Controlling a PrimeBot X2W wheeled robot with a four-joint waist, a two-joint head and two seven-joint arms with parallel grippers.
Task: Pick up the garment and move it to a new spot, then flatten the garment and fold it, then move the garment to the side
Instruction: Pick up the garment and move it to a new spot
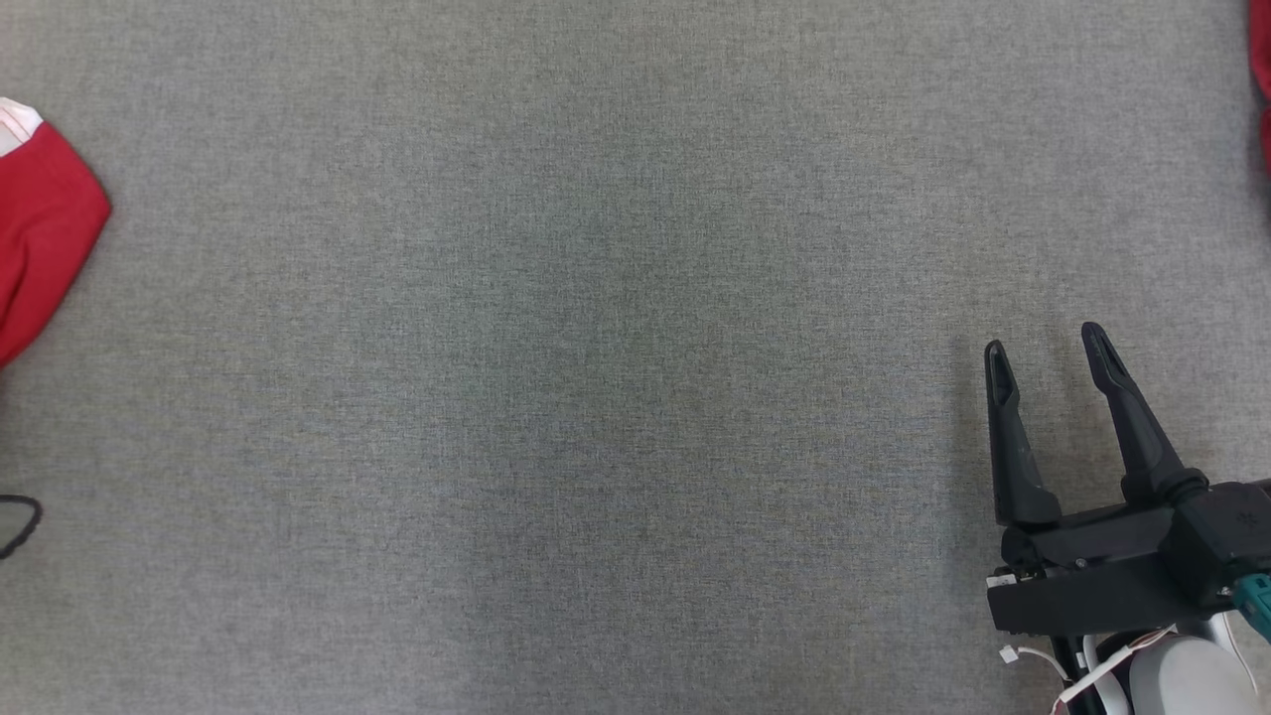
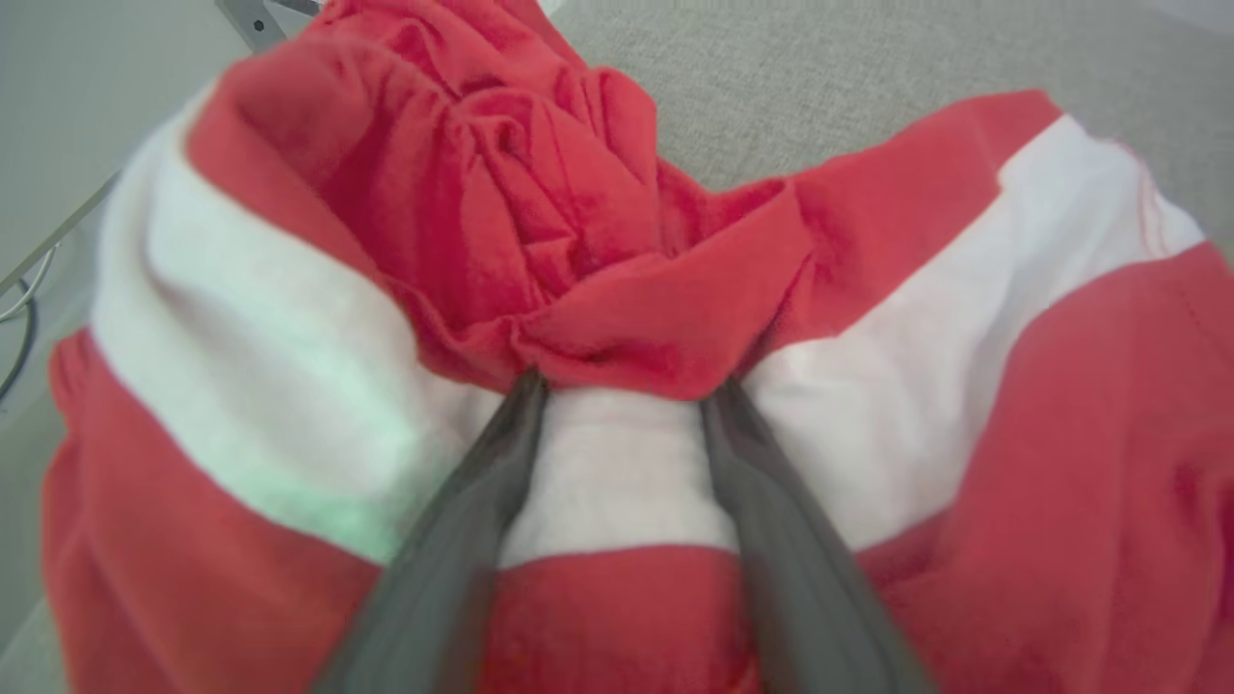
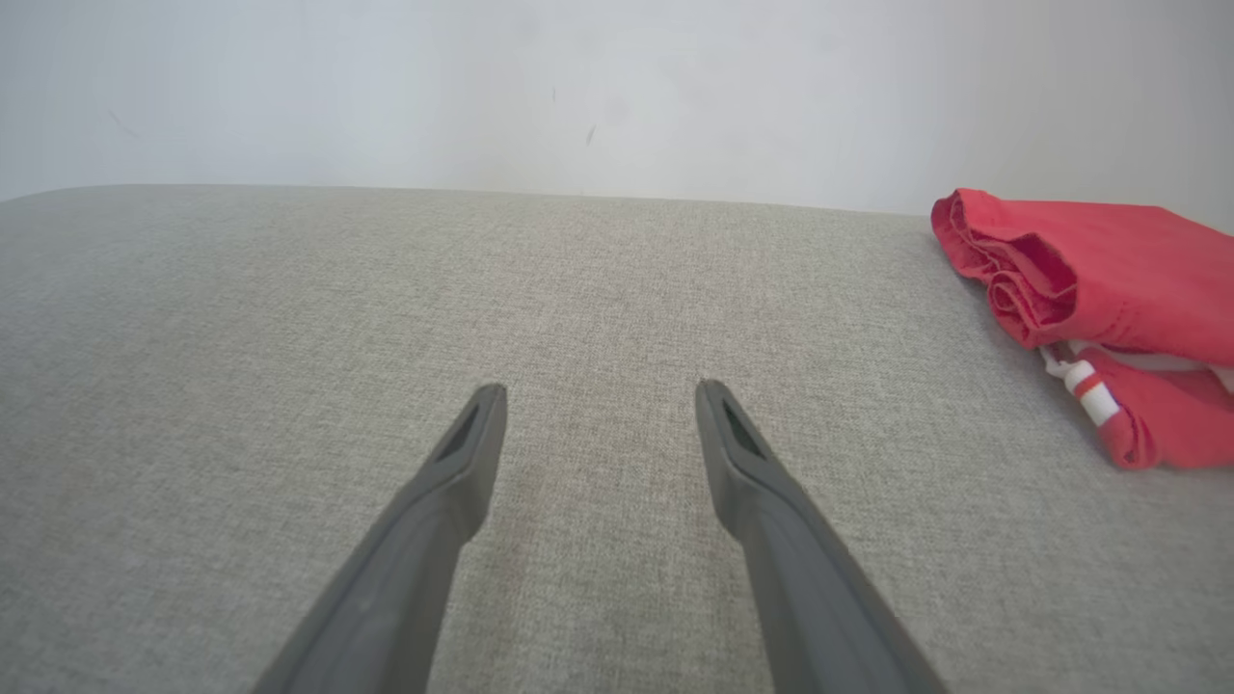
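Observation:
The garment [image 2: 289, 318] is red cloth with broad white stripes, crumpled in a heap in the left wrist view. My left gripper [image 2: 625, 386] is pressed into it, jaws apart, with a white stripe between the fingers and both tips tucked under a bunched red fold. In the head view a corner of the garment [image 1: 45, 228] shows at the far left edge. My right gripper [image 1: 1043, 343] hovers open and holds nothing at the lower right, above the grey cloth-covered table [image 1: 596, 377]. The right gripper [image 3: 598, 395] is also open over bare table in its own wrist view.
A second red garment [image 3: 1118, 280], folded, lies at the table's far right, and a sliver of it [image 1: 1261, 89] shows at the head view's top right. A dark cable loop [image 1: 20, 521] sits at the left edge. A pale wall [image 3: 578, 87] stands behind the table.

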